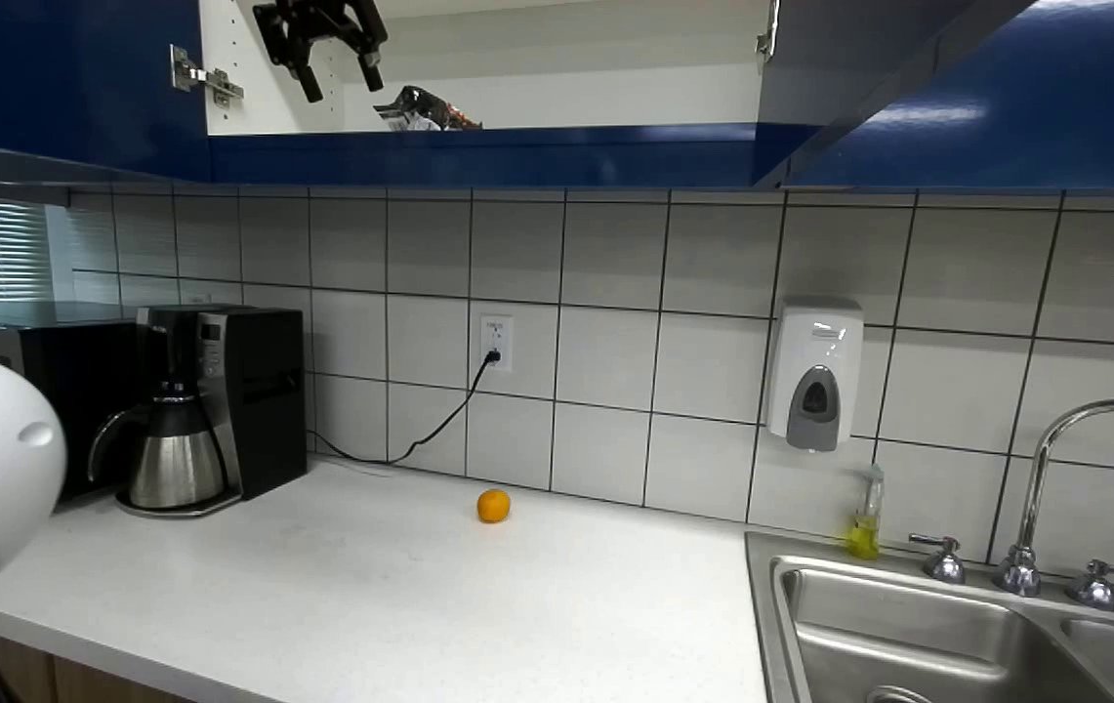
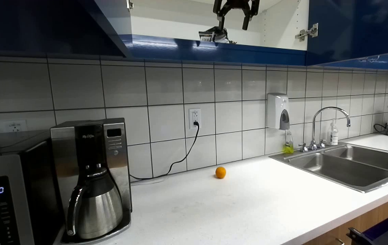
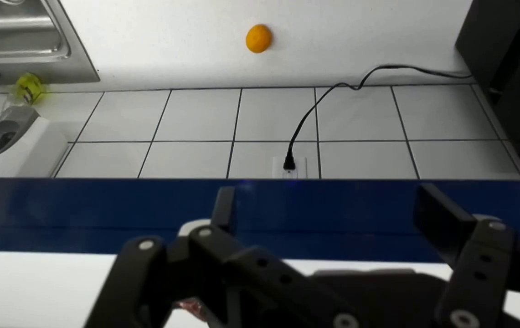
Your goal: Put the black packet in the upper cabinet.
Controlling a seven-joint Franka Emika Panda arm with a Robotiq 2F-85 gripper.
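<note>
- We see the upper cabinet standing open in both exterior views, glossy blue outside and pale inside.
- Beneath it we have the white counter.
- We find a steel sink set into that counter.
- Well apart from the sink, we see a microwave and, just beside it, a coffee maker.
- At the cabinet opening we see the gripper, its fingers pointing down and spread wide apart.
- Inside the upper cabinet, lower than those fingers, we spot the black packet; the front edge hides its base from us.
- On the counter, between coffee maker and sink, we see an orange ball.
</note>
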